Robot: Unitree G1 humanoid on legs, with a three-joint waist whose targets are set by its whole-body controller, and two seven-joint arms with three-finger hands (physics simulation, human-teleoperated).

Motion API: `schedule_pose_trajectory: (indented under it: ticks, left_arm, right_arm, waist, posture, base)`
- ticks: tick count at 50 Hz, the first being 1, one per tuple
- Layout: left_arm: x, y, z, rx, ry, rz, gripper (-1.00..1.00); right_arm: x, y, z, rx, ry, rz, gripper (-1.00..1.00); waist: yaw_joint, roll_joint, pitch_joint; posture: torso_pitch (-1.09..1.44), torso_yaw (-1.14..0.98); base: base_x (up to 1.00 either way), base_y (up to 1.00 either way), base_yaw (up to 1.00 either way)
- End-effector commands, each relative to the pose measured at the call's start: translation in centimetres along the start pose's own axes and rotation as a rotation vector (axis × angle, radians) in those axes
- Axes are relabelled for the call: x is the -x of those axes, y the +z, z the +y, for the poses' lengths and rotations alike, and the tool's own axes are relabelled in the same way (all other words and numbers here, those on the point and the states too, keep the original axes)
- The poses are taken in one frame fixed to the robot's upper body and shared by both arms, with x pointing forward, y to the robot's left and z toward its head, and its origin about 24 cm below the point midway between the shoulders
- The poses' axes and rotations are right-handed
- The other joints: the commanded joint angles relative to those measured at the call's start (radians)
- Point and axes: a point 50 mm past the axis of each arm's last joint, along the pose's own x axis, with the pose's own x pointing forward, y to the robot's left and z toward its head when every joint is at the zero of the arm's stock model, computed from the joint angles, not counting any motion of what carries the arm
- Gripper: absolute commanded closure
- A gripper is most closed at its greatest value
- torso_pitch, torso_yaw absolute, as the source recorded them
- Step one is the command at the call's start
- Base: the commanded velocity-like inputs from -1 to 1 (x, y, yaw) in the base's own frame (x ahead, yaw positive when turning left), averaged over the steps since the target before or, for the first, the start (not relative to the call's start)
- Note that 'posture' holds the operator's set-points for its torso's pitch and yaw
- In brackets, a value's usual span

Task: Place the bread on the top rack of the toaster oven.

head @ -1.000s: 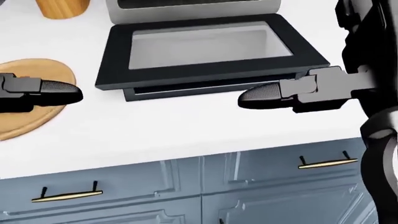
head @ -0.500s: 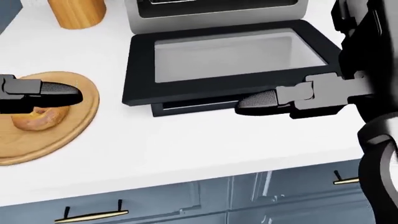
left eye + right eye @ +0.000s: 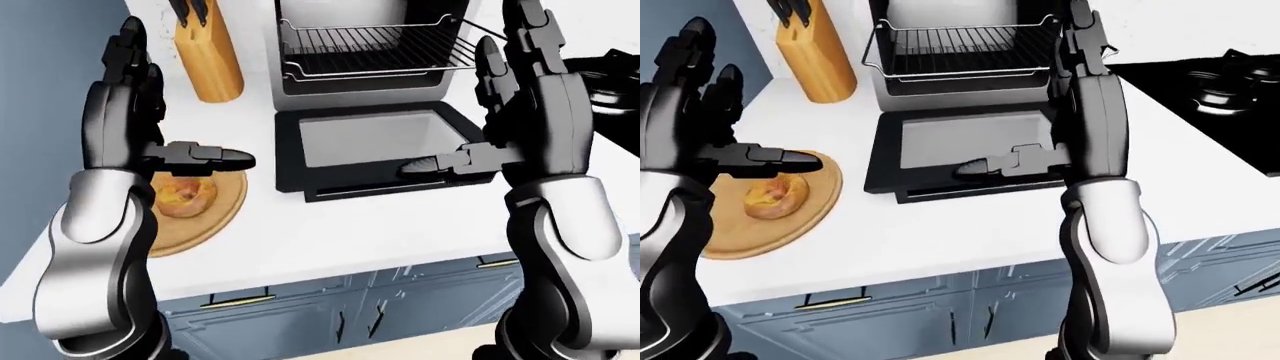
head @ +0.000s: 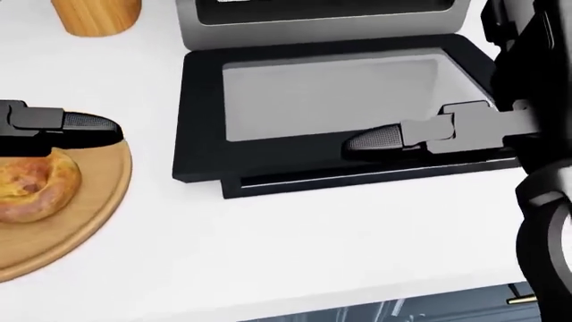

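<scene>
— What changed for us?

— Our view slid in: the silver toaster oven (image 3: 370,45), black glass door (image 4: 330,100) dropped, now looms larger, wire top rack (image 3: 375,41) bare.

— And the bread?

— The golden round bread (image 3: 183,196) lies on the round wooden board (image 3: 215,217), under our left hand (image 3: 125,112). Both hands, right hand (image 3: 535,97) too, fingers spread, grip nothing.

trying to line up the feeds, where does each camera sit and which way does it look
Left-eye view: on the head, looking down at the open toaster oven, between both raised arms.
Right-eye view: its twin, set rightward; left robot hand over the bread.
Head view: steeper, closer; right robot hand over the oven door.
All share door and bread.
</scene>
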Motion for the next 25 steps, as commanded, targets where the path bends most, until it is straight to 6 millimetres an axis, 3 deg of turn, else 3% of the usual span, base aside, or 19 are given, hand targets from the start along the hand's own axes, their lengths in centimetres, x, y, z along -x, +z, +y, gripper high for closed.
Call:
schedule_pose_trajectory:
  ticks: [1,12,21,23,24,25]
  left_arm:
    - [0.15,1.6,0.13,-0.011,0.007,-0.09,-1.0]
    - [0.31,1.1,0.02,-0.019,0.002,-0.084,-1.0]
    - [0.44,0.97,-0.2,-0.023,-0.005,-0.083,-1.0]
    - [0.41,0.9,-0.21,-0.023,-0.005,-0.083,-1.0]
    - [0.41,0.79,-0.27,-0.027,-0.008,-0.08,-1.0]
    - [0.39,0.83,-0.24,-0.023,-0.006,-0.08,-1.0]
  right_arm:
    - [0.16,1.29,-0.54,-0.001,-0.033,-0.08,-1.0]
    - [0.37,1.14,-0.46,0.013,-0.029,-0.068,-1.0]
    - [0.46,1.19,-0.5,0.01,-0.033,-0.069,-1.0]
    - [0.47,1.15,-0.42,0.004,-0.03,-0.07,-1.0]
    - [0.43,1.04,-0.45,0.008,-0.031,-0.067,-1.0]
    - [0.4,1.08,-0.48,0.003,-0.033,-0.069,-1.0]
  waist:
    - [0.0,0.011,-0.031]
    - [0.0,0.029,-0.019]
    - [0.004,0.01,-0.02]
    - [0.002,-0.001,-0.011]
    - [0.003,-0.017,0.006]
    - [0.001,-0.007,0.001]
  posture:
    - [0.0,0.0]
    - [0.0,0.0]
    - [0.0,0.0]
    - [0.0,0.0]
    - [0.0,0.0]
    - [0.0,0.0]
  base:
    - [0.0,0.12,0.0]
    - [0.0,0.13,0.0]
    - [0.0,0.19,0.0]
    - [0.0,0.2,0.0]
    - [0.0,0.0,0.0]
    - [0.0,0.0,0.0]
